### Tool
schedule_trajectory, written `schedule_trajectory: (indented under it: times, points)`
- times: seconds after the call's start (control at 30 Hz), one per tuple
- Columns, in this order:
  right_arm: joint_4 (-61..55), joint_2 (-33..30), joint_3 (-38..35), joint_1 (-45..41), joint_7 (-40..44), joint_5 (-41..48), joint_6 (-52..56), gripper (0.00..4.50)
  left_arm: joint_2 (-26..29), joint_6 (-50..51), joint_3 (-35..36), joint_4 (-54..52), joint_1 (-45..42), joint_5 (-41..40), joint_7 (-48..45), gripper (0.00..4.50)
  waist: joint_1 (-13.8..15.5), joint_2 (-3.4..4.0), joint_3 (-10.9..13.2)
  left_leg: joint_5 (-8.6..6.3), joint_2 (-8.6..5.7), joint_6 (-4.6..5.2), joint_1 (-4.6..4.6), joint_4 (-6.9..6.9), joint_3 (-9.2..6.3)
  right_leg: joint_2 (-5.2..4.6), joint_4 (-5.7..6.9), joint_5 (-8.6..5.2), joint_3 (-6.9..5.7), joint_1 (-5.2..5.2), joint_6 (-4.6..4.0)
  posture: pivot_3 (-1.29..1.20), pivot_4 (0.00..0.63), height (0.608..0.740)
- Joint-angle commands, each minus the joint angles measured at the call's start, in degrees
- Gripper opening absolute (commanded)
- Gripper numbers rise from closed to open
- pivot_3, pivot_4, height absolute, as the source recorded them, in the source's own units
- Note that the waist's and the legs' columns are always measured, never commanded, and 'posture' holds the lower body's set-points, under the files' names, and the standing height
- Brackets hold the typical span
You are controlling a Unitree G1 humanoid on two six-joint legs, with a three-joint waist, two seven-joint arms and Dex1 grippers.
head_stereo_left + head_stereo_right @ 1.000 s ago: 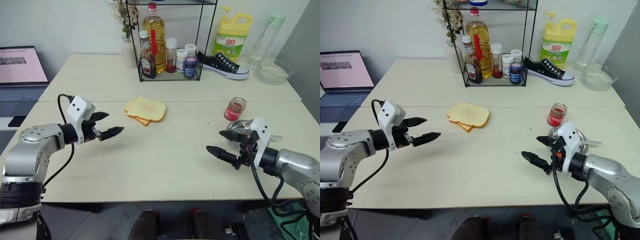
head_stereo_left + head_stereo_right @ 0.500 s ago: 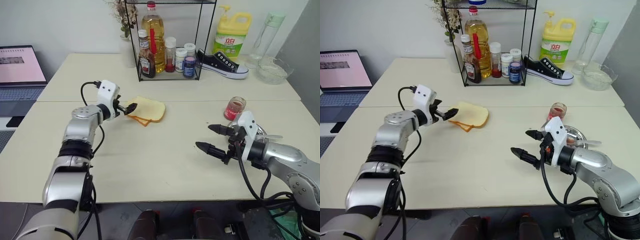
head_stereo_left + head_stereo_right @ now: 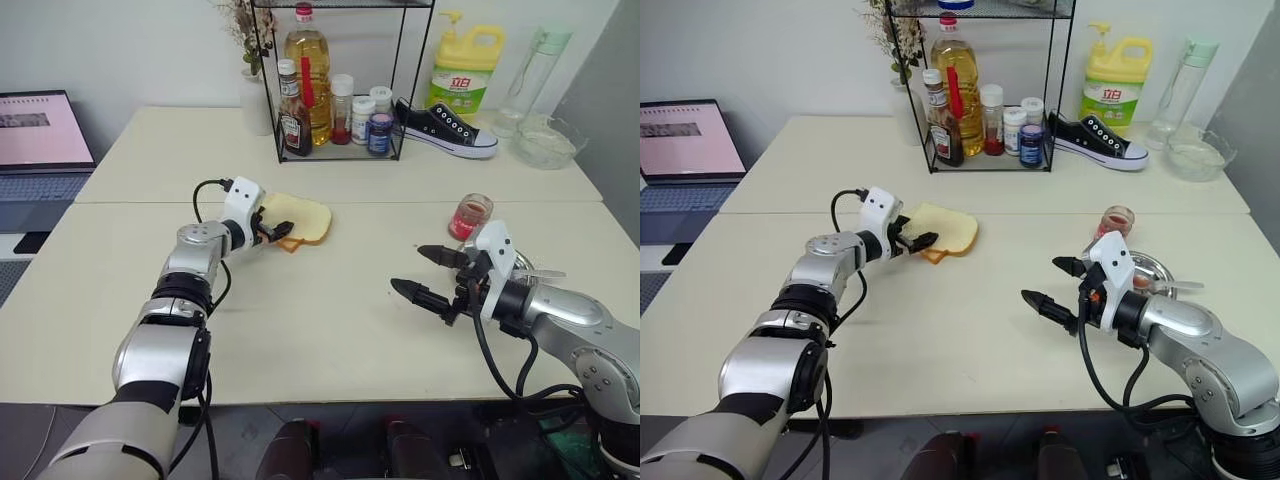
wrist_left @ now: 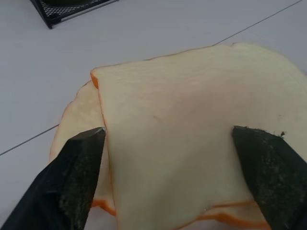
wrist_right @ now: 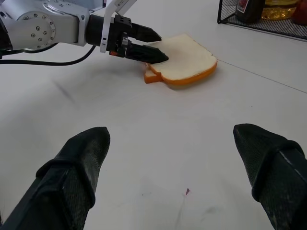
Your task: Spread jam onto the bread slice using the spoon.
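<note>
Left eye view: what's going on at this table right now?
The left gripper is at the near edge of two stacked bread slices, its open fingers straddling the top slice without clamping it. The right gripper hangs open over bare table, holding nothing. The jam sits in its jar near the steel dish behind the right arm. No jam is on the bread yet.
</note>
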Motion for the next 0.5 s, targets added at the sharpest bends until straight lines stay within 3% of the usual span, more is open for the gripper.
schedule_trajectory:
  times: [0.03, 0.37, 0.5]
  points:
    - [-1.44, 0.15, -1.76, -1.11, -0.69, 1.20, -0.28, 4.50, -0.58, -1.09, 0.48, 0.69, -1.55, 0.19, -0.46, 3.25, 0.00, 0.00, 0.00, 0.00, 0.00, 0.00, 0.00, 0.00, 0.00, 0.00, 0.00, 0.00, 0.00, 0.00, 0.00, 0.00, 0.150, 0.740]
    - [-0.56, 0.34, -1.40, -2.67, -1.17, 1.14, -0.12, 4.50, -1.23, -2.54, 1.10, 1.92, -2.57, 0.17, -0.07, 0.03, -0.02, 0.00, 0.00, 0.00, 0.00, 0.00, 0.01, 0.01, -0.01, 0.01, 0.04, 0.00, -0.01, 0.00, 0.00, 0.00, 0.150, 0.740]
    - [-0.34, 0.33, -1.44, -2.70, -1.15, 1.08, -0.17, 4.50, -1.16, -2.57, 1.30, 1.22, -2.92, -0.06, -0.48, 0.03, -0.02, 0.00, 0.00, 0.00, 0.00, 0.00, 0.00, 0.01, -0.01, 0.01, 0.03, 0.00, -0.01, 0.00, 0.00, 0.00, 0.150, 0.740]
